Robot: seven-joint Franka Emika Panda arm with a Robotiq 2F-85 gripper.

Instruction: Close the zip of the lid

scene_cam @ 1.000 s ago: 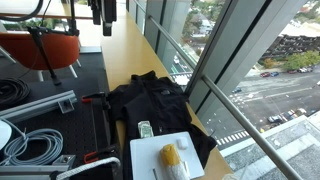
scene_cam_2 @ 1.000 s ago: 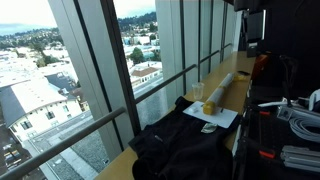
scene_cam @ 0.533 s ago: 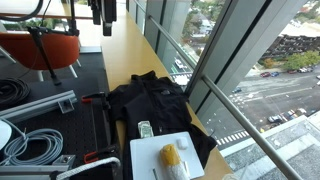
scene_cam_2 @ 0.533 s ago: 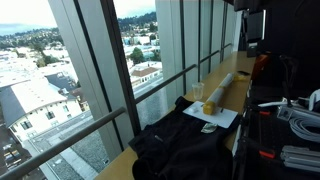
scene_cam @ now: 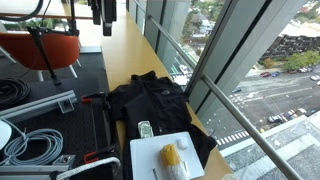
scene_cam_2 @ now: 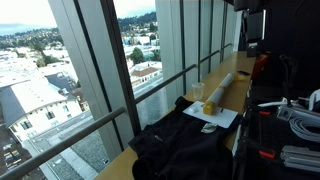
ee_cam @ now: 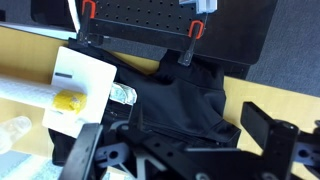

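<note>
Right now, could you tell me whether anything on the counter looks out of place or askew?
The black jacket lies rumpled on the wooden counter, and the white board carrying a yellow object appears to overlap its edge. Nothing looks spilled.

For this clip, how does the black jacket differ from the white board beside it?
The black jacket is soft and rumpled; the white board is flat with straight edges. The jacket is dark and far larger than the pale board. The board carries a yellow object; the jacket has no such object on top. Both lie on the wooden counter along the window.
</note>
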